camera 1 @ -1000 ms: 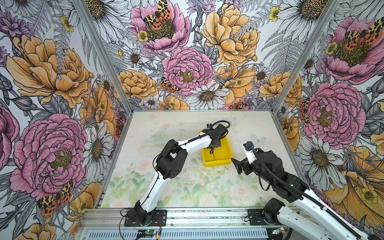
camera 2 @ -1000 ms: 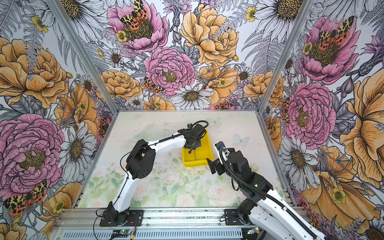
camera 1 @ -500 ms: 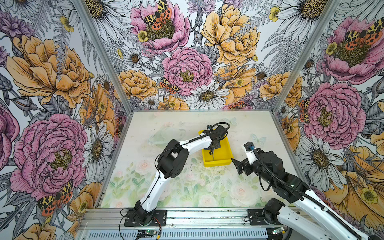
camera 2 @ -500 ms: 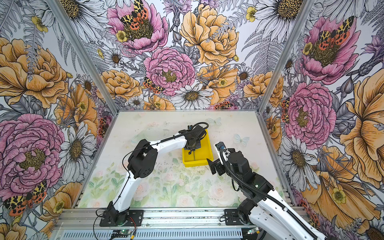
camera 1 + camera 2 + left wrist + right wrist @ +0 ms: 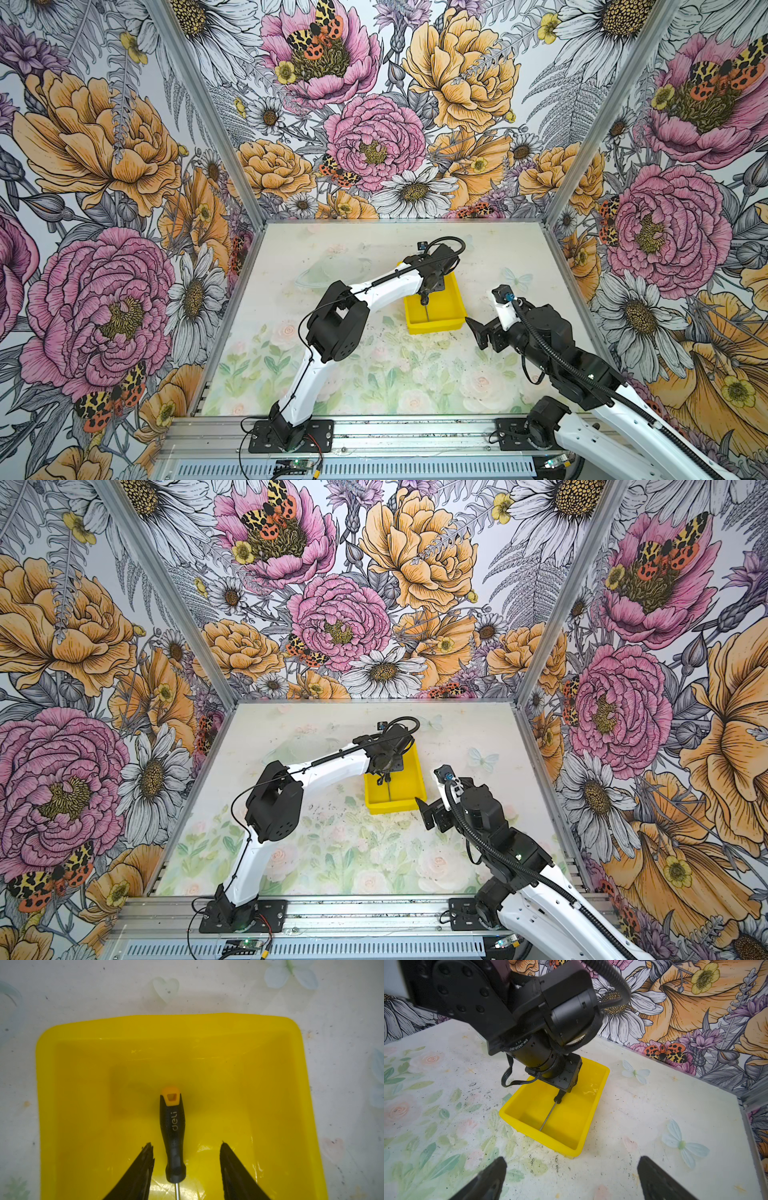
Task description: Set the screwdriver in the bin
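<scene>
The screwdriver, black-handled with an orange cap, lies on the floor of the yellow bin. In the left wrist view my left gripper is open, its fingers on either side of the handle with yellow floor showing on both sides. In both top views the thin shaft points toward the bin's near wall, under the left gripper. My right gripper is open and holds nothing, just off the bin's near right corner.
The bin stands right of centre on the floral table mat. The left arm's forearm reaches over the middle of the table. Patterned walls close in the back and both sides.
My left gripper has gone from shut to open and let go of the screwdriver, which now lies in the bin. Both arms have barely moved.
</scene>
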You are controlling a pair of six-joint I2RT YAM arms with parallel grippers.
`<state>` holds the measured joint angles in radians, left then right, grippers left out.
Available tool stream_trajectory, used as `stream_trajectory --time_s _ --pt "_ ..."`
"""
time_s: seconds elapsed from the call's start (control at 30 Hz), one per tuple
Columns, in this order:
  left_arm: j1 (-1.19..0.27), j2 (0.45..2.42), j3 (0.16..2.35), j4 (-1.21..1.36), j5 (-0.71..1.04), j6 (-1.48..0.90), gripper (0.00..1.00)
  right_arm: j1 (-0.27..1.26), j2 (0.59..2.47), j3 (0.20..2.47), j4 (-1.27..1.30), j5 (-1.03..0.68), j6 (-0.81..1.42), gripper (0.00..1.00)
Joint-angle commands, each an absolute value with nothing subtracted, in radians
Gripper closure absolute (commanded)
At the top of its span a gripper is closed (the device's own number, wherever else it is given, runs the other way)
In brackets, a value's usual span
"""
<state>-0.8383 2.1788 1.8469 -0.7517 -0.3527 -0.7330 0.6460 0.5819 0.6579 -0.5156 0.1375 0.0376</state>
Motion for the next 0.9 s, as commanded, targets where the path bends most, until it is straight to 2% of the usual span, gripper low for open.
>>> stream_trajectory --time_s 0.0,0.13,0.33,0.4,0.47,0.87 --pt "-0.858 2.058 1.790 -0.742 -0.421 -0.716 0.45 0.637 0.549 0.663 -0.521 0.167 0.057 0.01" --pt "-0.885 1.954 1.702 -0.742 -0.465 -0.711 0.40 0.637 0.522 0.656 -0.525 0.177 0.071 0.00" --pt "-0.910 1.760 1.534 -0.742 -0.528 -0.702 0.26 0.635 0.512 0.645 -0.526 0.197 0.104 0.01" --pt "-0.909 1.700 1.473 -0.740 -0.546 -0.703 0.16 0.635 0.506 0.643 -0.523 0.230 0.110 0.01" --pt "-0.906 1.642 1.415 -0.741 -0.563 -0.695 0.02 0.635 0.507 0.640 -0.522 0.270 0.111 0.01" --pt "-0.753 1.416 1.150 -0.647 -0.543 -0.577 0.01 0.627 0.596 0.612 -0.446 0.462 0.103 0.00"
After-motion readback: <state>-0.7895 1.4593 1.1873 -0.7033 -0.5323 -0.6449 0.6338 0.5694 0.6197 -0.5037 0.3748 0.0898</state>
